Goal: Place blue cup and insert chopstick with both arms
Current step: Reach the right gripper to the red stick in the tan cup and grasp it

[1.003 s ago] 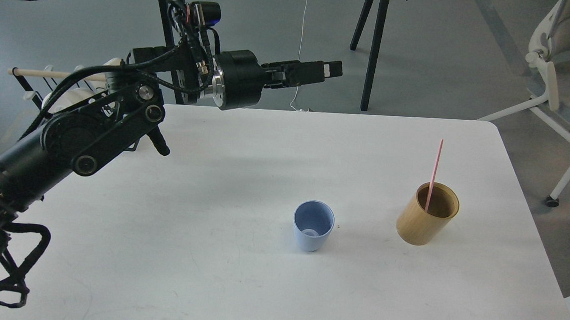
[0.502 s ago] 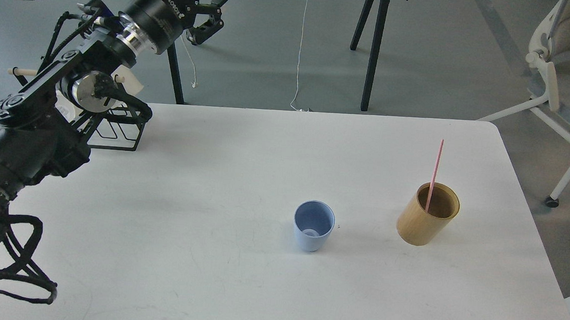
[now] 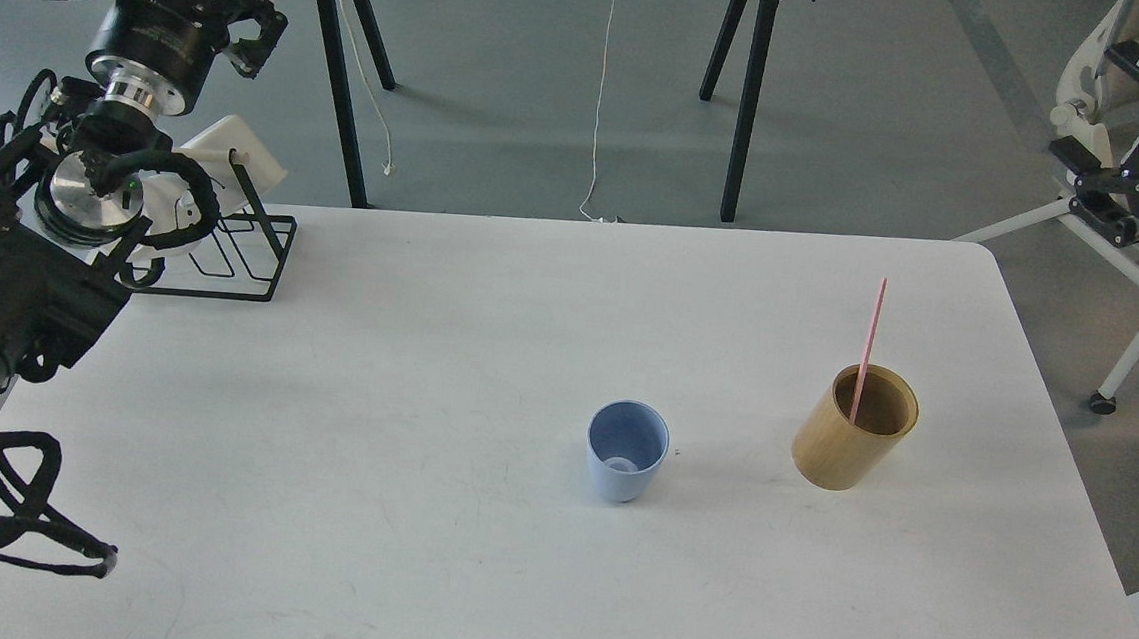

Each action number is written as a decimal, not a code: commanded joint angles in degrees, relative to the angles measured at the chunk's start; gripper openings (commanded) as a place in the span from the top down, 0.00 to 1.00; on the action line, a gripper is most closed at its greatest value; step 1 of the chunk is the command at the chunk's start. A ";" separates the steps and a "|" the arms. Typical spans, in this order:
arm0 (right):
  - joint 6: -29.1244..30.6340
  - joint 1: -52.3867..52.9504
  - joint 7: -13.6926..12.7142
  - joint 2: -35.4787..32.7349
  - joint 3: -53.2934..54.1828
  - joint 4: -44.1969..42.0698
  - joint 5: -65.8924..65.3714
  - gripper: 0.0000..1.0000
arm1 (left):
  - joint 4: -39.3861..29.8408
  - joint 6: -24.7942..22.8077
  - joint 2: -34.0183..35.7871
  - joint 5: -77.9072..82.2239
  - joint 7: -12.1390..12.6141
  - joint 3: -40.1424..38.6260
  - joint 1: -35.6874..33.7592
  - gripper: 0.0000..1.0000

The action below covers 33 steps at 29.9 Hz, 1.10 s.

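Note:
The blue cup [image 3: 626,464] stands upright and empty on the white table [image 3: 416,509], right of centre. The pink chopstick [image 3: 869,335] leans in a tan bamboo-coloured cylinder [image 3: 846,444] to the cup's right. My left gripper [image 3: 252,30] is raised at the far left, above the floor behind the table and far from the cup. Its jaws are spread and empty. My right gripper [image 3: 1085,183] shows at the right edge, off the table beside the chair, with its jaws apart and empty.
A black wire rack [image 3: 233,261] with white items stands at the table's back left, under my left arm. A second table's black legs [image 3: 745,101] stand behind. An office chair [image 3: 1133,138] is at the right, close to my right gripper.
My left arm has swung back to the left and up, away from over the table. My right gripper has come into view at the right edge. Cup, cylinder and chopstick have not moved.

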 commanded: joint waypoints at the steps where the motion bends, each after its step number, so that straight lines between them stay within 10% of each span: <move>1: -2.77 0.47 0.00 -0.16 -0.09 3.85 -10.65 0.01 | 0.17 0.00 0.10 -0.66 -1.18 0.01 0.13 0.00; 22: -18.50 -0.32 -1.06 -0.60 -21.08 18.37 -59.36 0.03 | 1.84 0.00 0.54 -0.74 -1.19 0.28 -0.31 0.00; 33: -21.15 -0.06 -6.51 -0.60 -28.21 18.11 -59.63 0.41 | 1.84 0.00 0.72 -0.66 -1.36 0.10 -0.31 0.00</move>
